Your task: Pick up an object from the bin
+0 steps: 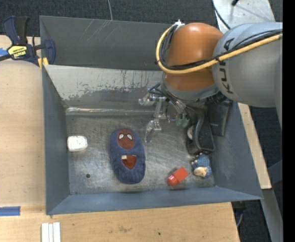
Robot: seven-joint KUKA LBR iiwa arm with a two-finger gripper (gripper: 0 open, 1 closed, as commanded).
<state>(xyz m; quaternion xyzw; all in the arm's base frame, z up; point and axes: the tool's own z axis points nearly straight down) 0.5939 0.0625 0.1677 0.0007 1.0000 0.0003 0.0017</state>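
Observation:
My gripper (151,130) hangs below the orange dome over the middle of the bin, slightly towards the back. Its lowest metal tip is just right of the toe end of a dark blue slipper (127,158), close to it, though I cannot tell whether they touch. The slipper lies lengthwise on the bin floor and has a red masked face and a red patch on top. Nothing shows held in the gripper.
A small white block (77,143) lies at the left of the floor. A red-orange piece (177,176) and a small blue and yellow toy figure (201,168) sit near the front right corner. A black object (205,131) rests against the right wall under the arm.

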